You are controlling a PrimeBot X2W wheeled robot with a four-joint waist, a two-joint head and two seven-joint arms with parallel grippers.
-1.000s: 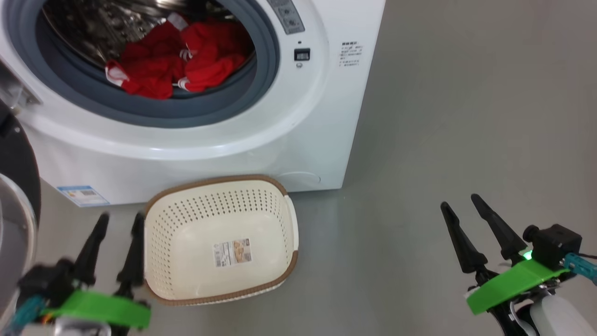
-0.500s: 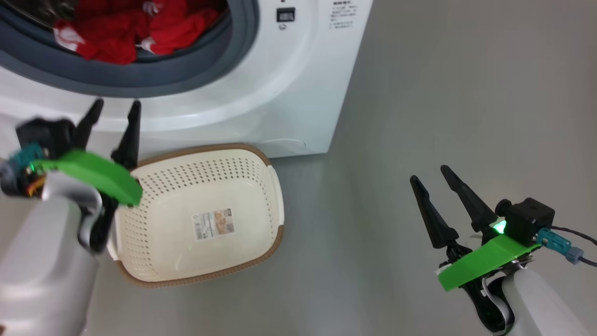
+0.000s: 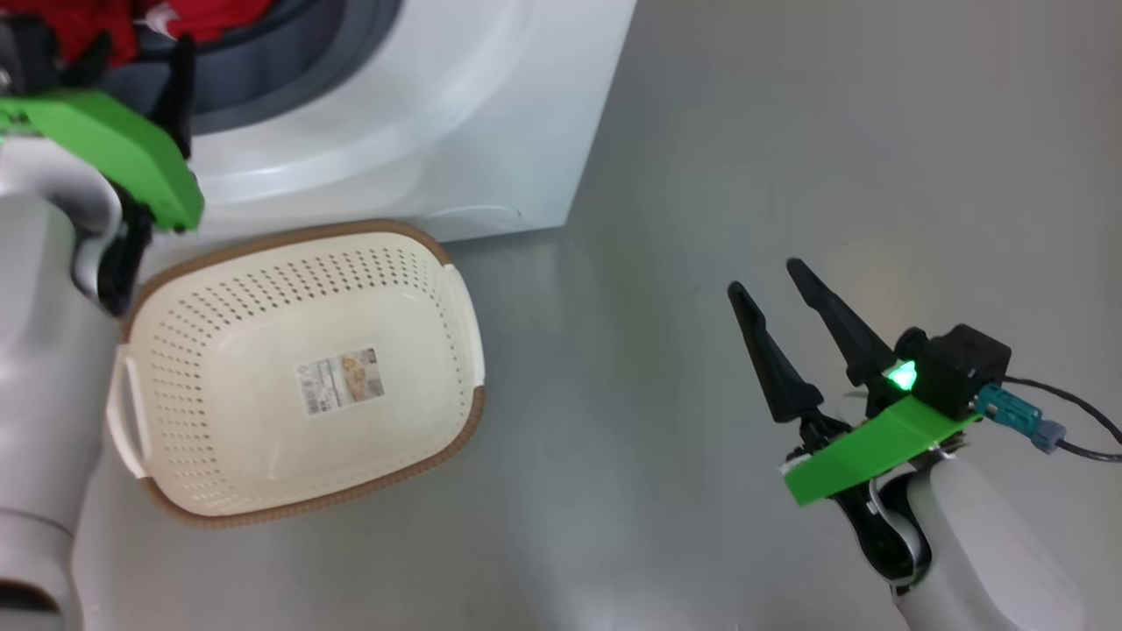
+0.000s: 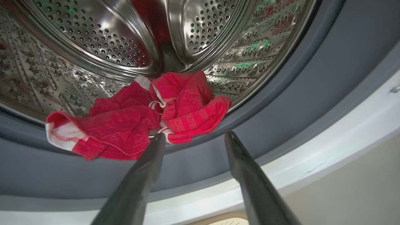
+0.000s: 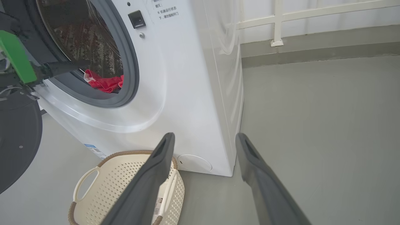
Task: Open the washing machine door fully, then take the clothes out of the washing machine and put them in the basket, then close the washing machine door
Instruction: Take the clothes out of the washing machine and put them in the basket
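The left claw (image 4: 195,135) is spread wide and empty at the washing machine (image 4: 312,156) mouth; the clothes (image 4: 131,125) lie just past its tips. The right claw (image 3: 763,275) is equally wide and empty, with the basket (image 3: 219,289) off to its left.

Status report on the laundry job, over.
Left hand open, at the clothes, not gripping. Right hand open above floor. Basket empty. Door open, nothing in the way.

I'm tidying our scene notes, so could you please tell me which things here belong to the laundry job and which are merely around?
Job: washing machine, its open door, red clothes inside, basket, left gripper, right gripper.
Merely around: white rail by the wall, grey floor.
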